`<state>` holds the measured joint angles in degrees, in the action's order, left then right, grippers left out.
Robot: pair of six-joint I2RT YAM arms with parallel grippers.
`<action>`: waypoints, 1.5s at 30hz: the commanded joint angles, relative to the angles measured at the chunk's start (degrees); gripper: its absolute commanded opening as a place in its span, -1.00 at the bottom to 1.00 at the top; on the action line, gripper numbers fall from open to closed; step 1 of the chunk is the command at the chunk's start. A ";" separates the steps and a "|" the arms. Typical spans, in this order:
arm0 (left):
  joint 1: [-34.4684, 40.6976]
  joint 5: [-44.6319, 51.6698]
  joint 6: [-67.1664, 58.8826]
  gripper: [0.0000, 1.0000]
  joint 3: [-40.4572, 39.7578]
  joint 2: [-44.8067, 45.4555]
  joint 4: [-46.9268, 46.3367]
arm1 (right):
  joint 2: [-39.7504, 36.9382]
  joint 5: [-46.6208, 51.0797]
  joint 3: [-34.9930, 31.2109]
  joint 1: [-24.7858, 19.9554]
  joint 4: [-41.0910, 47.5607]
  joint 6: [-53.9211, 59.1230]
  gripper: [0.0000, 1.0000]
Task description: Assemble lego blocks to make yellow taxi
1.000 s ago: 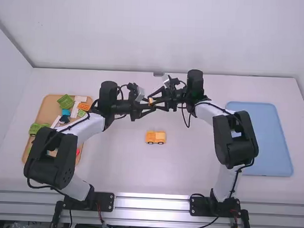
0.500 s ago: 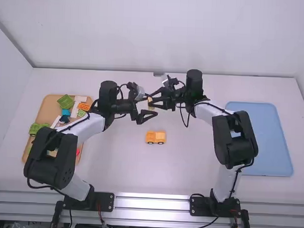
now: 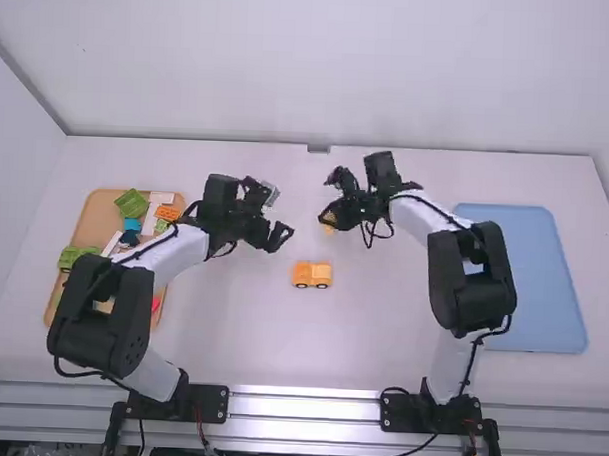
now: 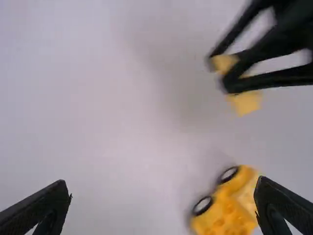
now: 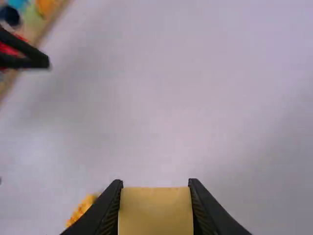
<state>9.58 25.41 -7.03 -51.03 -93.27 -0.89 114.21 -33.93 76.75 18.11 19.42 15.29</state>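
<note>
Block-joining seems underway: right hand [image 5: 155,183] pinches 1 yellow block [image 5: 156,211], left hand [image 4: 163,182] gapes wide, empty; next, probably, set that block down on the table.

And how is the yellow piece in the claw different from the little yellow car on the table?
The yellow piece is clamped in the right claw, while the yellow car stands on the table with nothing gripping it. The piece shows a plain face; the car shows dark-rimmed wheels and studs. Both are yellow.
</note>
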 commanded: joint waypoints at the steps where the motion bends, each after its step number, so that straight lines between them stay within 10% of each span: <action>1: -2.05 -11.28 1.46 0.98 -4.59 3.58 -4.55 | -0.35 10.25 4.98 3.52 3.87 11.30 -0.98; 19: -27.47 -11.08 19.91 0.98 15.06 42.62 0.35 | 3.78 22.43 16.04 24.41 16.22 33.09 -1.00; 31: -32.11 -9.40 22.67 0.98 22.16 47.71 5.90 | 22.80 24.04 37.53 30.27 37.40 35.95 -1.00; 45: -32.09 -10.47 22.67 0.98 22.16 42.71 8.52 | 24.15 23.98 33.44 32.70 32.83 26.91 -0.87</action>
<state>-22.17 15.14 15.44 -28.86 -50.19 7.22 138.32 -10.09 111.53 50.74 52.03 44.18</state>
